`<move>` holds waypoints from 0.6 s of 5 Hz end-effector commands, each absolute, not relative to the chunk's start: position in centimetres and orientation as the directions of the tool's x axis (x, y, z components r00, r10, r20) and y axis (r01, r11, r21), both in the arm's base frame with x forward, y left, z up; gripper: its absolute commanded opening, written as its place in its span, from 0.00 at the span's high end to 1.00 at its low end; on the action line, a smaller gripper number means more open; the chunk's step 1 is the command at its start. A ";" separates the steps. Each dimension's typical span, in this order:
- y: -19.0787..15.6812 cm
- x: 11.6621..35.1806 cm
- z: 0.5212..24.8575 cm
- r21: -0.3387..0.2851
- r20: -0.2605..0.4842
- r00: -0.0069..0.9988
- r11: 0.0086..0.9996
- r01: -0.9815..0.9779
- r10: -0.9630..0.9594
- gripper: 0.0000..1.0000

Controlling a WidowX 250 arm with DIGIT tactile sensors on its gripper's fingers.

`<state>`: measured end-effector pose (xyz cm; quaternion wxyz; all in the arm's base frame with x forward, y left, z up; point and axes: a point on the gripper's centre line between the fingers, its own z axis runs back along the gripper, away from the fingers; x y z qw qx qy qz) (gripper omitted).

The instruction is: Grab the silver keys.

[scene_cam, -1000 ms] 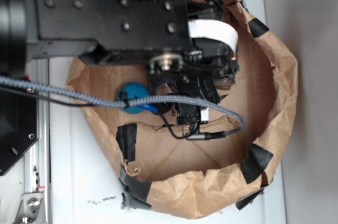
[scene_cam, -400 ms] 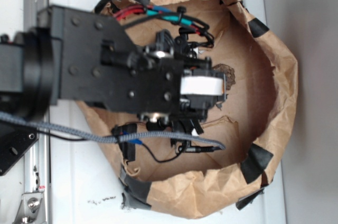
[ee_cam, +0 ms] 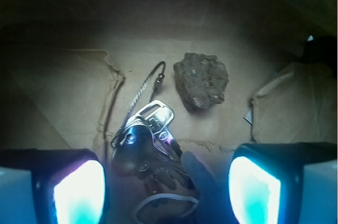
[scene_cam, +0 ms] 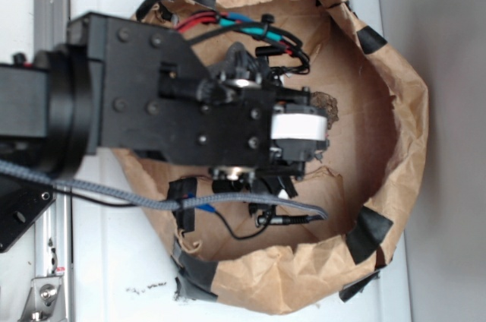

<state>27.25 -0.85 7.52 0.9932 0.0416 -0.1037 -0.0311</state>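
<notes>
The silver keys (ee_cam: 143, 140) lie on the brown paper floor in the wrist view, a shiny bunch with a thin wire loop (ee_cam: 138, 93) running up and left from it. My gripper (ee_cam: 167, 187) is open, its two glowing fingers (ee_cam: 79, 192) wide apart at the bottom corners, with the lower end of the keys lying between and just above them. Nothing is gripped. In the exterior view the arm (scene_cam: 205, 124) covers the keys and the fingers entirely.
A brown lumpy rock (ee_cam: 202, 80) sits just up and right of the keys. The crumpled brown paper wall (scene_cam: 402, 147) rings the work area, patched with black tape (scene_cam: 368, 232). A grey braided cable (scene_cam: 114, 197) crosses the front left.
The arm swung down and toward the lower middle of the paper ring, then shifted slightly right. The blue ball seen a second ago is now hidden under the arm.
</notes>
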 end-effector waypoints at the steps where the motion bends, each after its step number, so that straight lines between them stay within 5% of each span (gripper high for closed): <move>1: -2.5 28.7 9.6 0.039 0.250 0.968 0.999 0.003 -0.013 0.00; 3: -3.0 29.0 7.7 0.059 0.228 0.973 0.998 0.010 -0.024 0.00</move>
